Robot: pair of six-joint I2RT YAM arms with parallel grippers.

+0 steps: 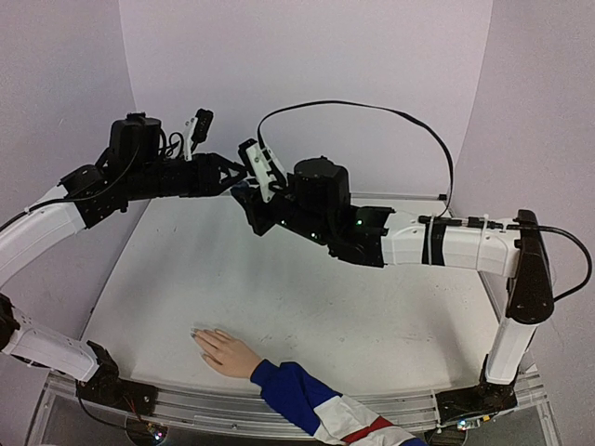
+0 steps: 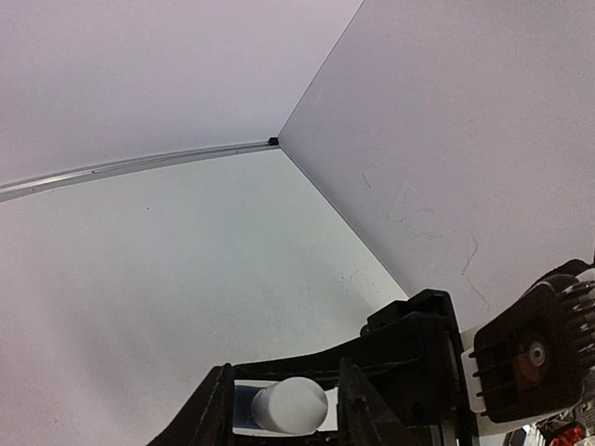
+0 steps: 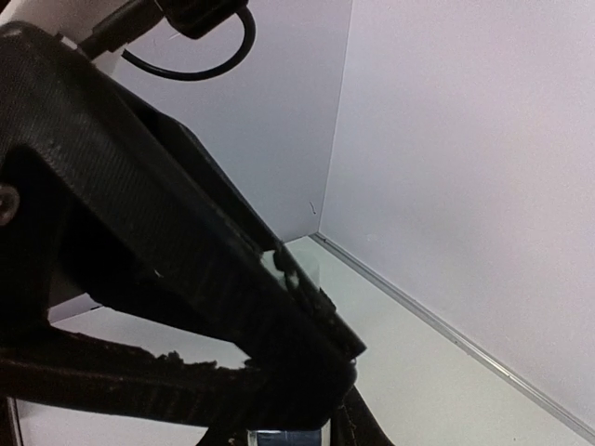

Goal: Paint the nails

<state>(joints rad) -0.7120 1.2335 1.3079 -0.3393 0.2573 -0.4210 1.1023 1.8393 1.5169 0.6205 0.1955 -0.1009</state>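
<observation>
From above, your left gripper (image 1: pixel 231 178) and right gripper (image 1: pixel 256 197) meet high at the rear; the nails (image 1: pixel 197 334) lie well apart, near the front edge.
Left wrist: fingers (image 2: pixel 216 409) flank the white cap (image 2: pixel 290 404) of the blue bottle (image 2: pixel 244 411); you cannot tell if they grip.
Right wrist: jaws clenched on that blue bottle.

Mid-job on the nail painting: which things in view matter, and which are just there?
For the job: hand with its nails; white-capped bottle, inside the right gripper; left gripper.
Just there: black cable looped overhead; table.
</observation>
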